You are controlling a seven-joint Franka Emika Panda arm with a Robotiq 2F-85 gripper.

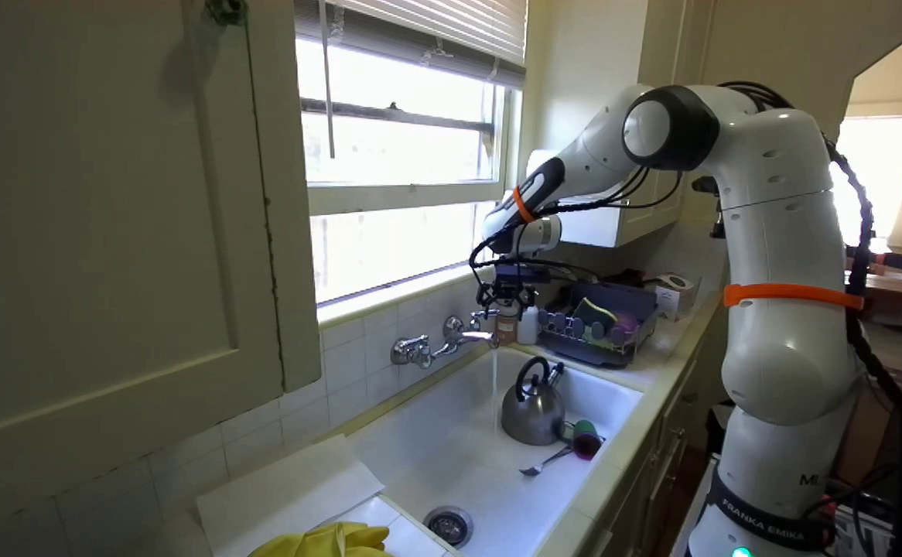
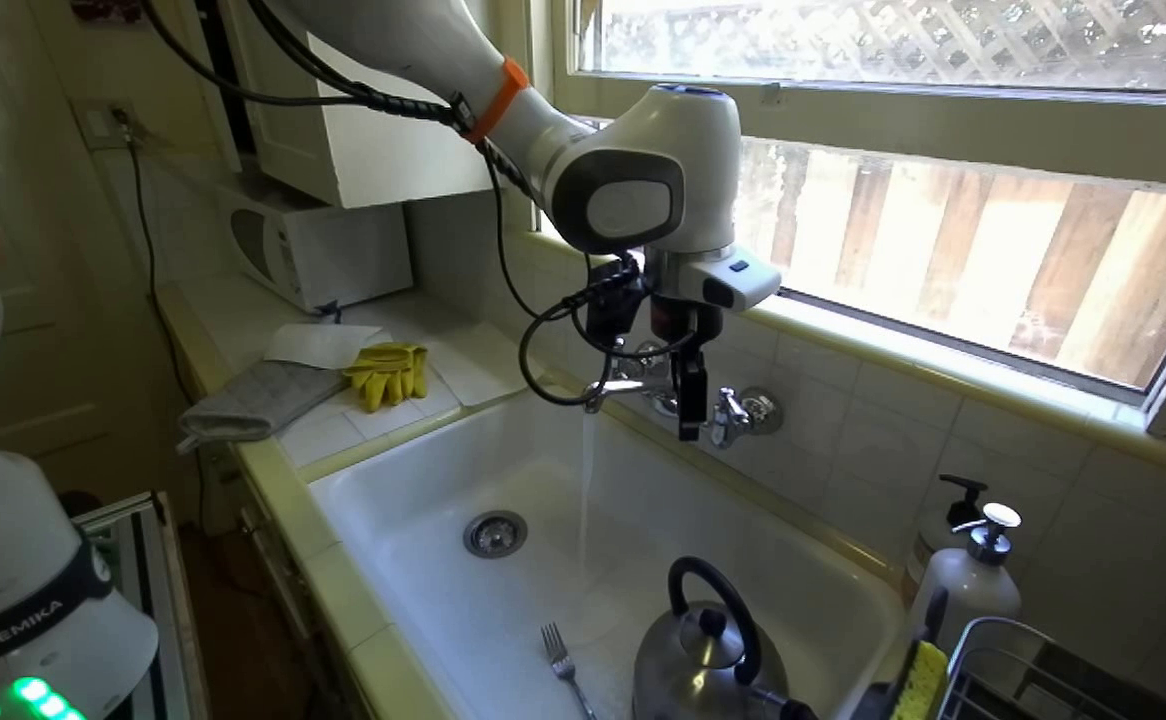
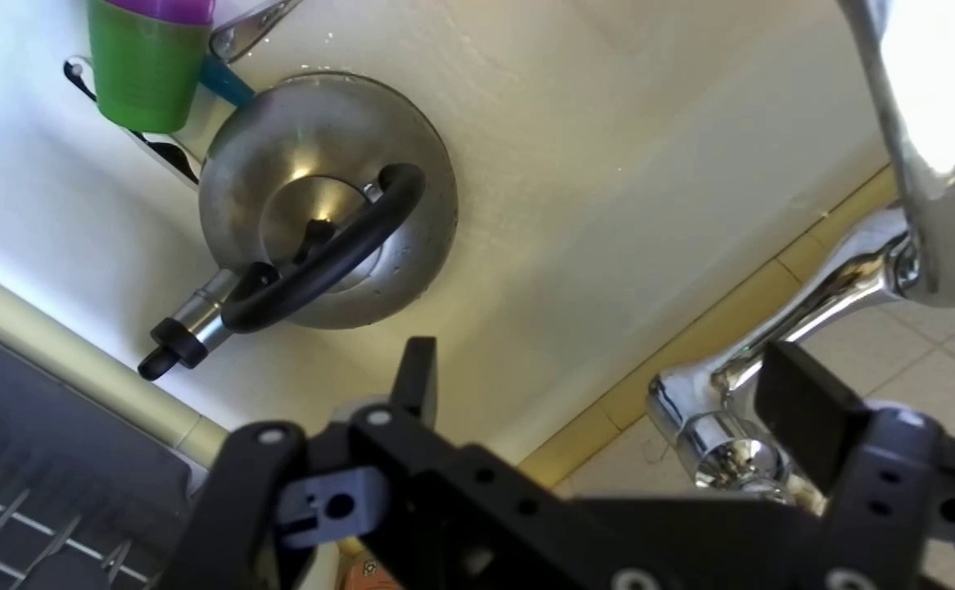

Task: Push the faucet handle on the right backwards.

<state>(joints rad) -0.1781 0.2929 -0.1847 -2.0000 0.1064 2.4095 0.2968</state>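
The chrome wall faucet has its spout [image 1: 476, 337] over the sink, with water running. Its right handle [image 2: 730, 413] is on the soap-bottle side, and it also shows in an exterior view [image 1: 485, 314]. The left handle [image 1: 412, 351] is at the faucet's other end. My gripper [image 1: 507, 300] points down beside the right handle, and it also shows in an exterior view [image 2: 691, 405]. In the wrist view my gripper [image 3: 608, 385] is open and empty. The chrome valve [image 3: 694, 401] appears between the fingers, close to one fingertip, which partly covers it. I cannot tell whether they touch.
In the white sink [image 1: 412, 433] stand a steel kettle [image 2: 713, 660], a fork [image 2: 565, 665] and a green cup [image 3: 150, 70]. Soap bottles [image 2: 973, 570] and a dish rack [image 1: 594, 325] stand at one end. Yellow gloves [image 2: 388, 375] lie at the opposite end. The window wall is close behind.
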